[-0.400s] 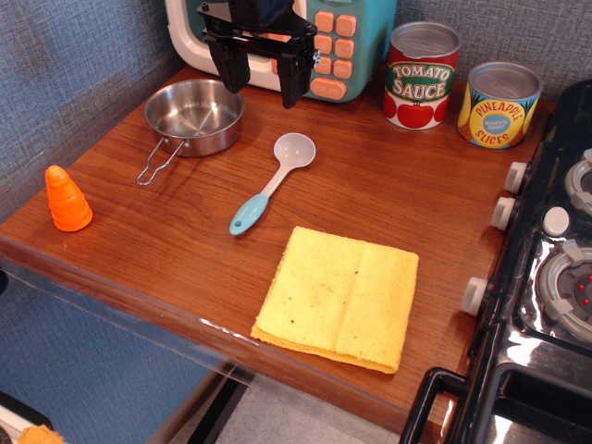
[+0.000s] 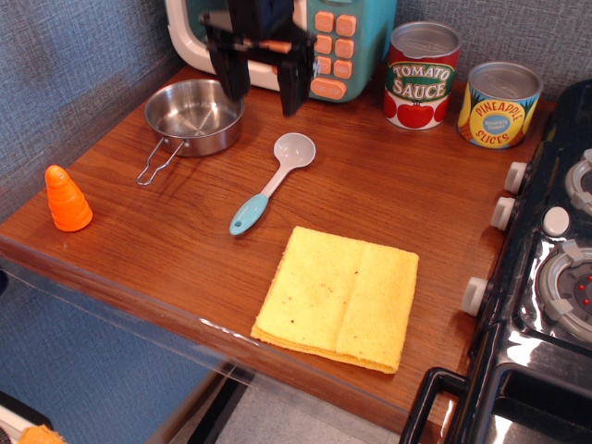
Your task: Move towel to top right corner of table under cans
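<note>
Here, the towel (image 2: 338, 298) lies flat and folded near the lower middle of the frame, well apart from the cans (image 2: 461, 85) at the upper right. You should expect it to be light, limp and prone to unfolding, so pinch it at an edge or corner. Your gripper (image 2: 259, 85) hangs at upper left, fingers apart, holding nothing. The steel pan (image 2: 194, 117) to its left looks empty.

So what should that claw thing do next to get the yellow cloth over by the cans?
Probably travel forward and right, then descend over the towel. The gripper hangs open and empty at the back, right of the pan, far from the cloth, which lies flat near the table's front edge, well short of the cans.
</note>
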Available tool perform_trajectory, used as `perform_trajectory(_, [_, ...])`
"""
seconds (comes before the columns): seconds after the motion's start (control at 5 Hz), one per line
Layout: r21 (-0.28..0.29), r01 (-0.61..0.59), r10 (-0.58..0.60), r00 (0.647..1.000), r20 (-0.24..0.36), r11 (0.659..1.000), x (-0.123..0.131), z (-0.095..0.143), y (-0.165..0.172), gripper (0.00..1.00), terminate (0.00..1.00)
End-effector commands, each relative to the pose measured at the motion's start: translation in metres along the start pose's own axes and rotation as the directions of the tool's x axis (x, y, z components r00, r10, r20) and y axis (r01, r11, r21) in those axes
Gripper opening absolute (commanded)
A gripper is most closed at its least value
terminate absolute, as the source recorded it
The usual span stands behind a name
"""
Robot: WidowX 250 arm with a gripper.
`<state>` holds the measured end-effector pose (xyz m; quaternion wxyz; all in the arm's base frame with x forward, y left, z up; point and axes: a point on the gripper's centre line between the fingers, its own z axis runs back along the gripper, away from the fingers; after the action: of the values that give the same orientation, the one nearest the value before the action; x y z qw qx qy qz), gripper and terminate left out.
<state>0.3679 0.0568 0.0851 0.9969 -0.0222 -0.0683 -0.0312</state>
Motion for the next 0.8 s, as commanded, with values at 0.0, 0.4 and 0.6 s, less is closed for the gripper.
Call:
perform_trajectory(0.0, [0.028, 0.083, -0.084, 0.995, 0.055, 0.996, -0.026, 0.003, -0.041, 1.0, 0.0])
perform_trajectory(0.4, [0.027, 0.018, -0.02, 0.998, 0.063, 0.999, -0.072, -0.006, -0.102, 1.0, 0.0])
perform_trajectory(0.6, [-0.004, -0.025, 0.025, 0.997, 0.071, 1.0, -0.092, -0.012, -0.122, 1.0, 0.0])
